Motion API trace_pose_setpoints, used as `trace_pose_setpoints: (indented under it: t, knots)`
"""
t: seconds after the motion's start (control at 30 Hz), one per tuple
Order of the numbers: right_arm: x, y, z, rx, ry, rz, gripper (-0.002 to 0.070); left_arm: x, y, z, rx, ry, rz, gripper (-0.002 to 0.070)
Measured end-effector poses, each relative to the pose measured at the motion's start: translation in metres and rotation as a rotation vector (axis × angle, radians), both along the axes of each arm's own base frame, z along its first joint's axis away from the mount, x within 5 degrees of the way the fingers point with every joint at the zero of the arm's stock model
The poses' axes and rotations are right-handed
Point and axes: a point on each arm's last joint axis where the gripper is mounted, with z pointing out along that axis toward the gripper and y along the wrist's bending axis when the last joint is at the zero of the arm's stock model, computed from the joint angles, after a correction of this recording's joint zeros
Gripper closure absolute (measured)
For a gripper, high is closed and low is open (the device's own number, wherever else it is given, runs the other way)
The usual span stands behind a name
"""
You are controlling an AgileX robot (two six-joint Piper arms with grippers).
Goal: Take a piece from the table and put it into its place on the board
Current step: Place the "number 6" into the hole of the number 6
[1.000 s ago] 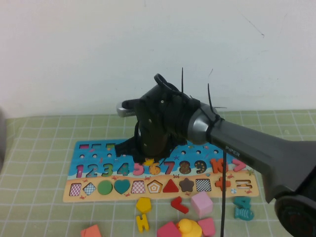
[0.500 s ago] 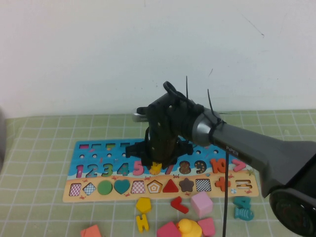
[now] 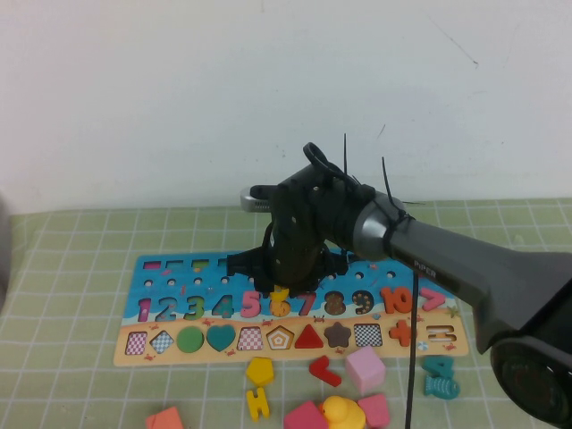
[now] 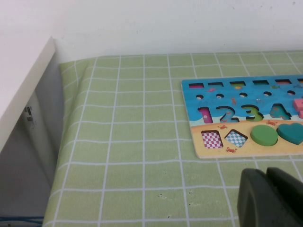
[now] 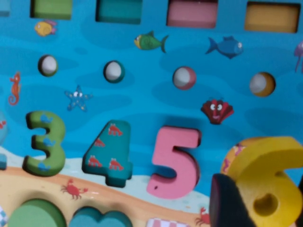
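Observation:
My right gripper hangs over the middle of the board, shut on the yellow 6. In the right wrist view the yellow 6 sits tilted between the gripper's fingers, just above its orange-brown recess, beside the pink 5. In the high view the 6 lies between the pink 5 and the red-pink 7. I cannot tell whether it touches the recess floor. My left gripper is shut and empty, high over the green grid cloth, well in front of the board.
Loose pieces lie in front of the board: a yellow pentagon, a yellow H-like piece, a red piece, a pink cube, a teal fish and an orange block. A white panel borders the cloth's left edge.
My right gripper has shifted a little to the right and lower with the yellow 6, which now sits over the gap between the 5 and the 7.

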Motion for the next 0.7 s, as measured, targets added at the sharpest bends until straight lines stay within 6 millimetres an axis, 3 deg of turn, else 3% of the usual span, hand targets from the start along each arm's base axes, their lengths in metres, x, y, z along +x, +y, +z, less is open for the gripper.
trace_pose_setpoints:
  t: [0.33, 0.7]
  knots:
    - [-0.001, 0.001, -0.022, -0.009, 0.044, -0.004, 0.0401, 0.000, 0.000, 0.000, 0.000, 0.000, 0.000, 0.0676]
    - [-0.002, 0.001, -0.023, -0.016, 0.052, -0.006, 0.0401, 0.000, 0.000, 0.000, 0.000, 0.000, 0.000, 0.0676]
